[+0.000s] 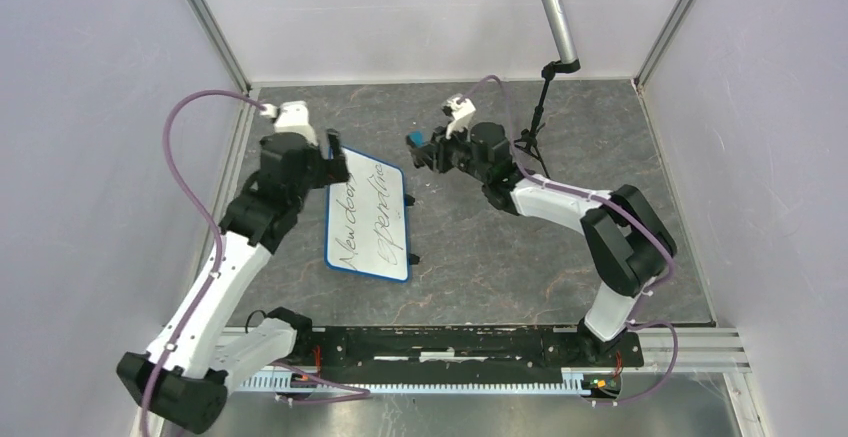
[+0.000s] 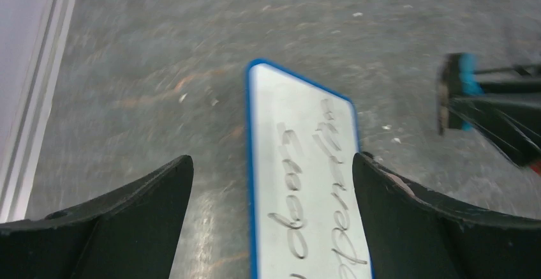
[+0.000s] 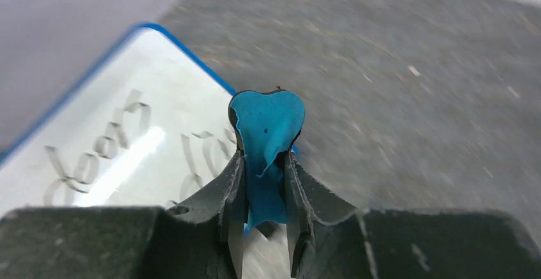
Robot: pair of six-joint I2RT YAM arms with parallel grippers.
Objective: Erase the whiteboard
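Grey stone-patterned table (image 1: 480,247) is carrying the whiteboard (image 1: 370,219), which is lying face up left of centre, its black handwriting not yet wiped.

You are holding the left gripper (image 2: 273,159) spread wide and empty at the board's far end, one finger standing to each side of the blue rim, probably so that it can steady the board against a wiping push. You are clamping the right gripper (image 3: 265,158) tight on the small blue eraser (image 3: 266,122), which is jutting past the fingertips and hovering near the board's far right corner; this is, in all likelihood, lining it up for a first stroke across the writing.
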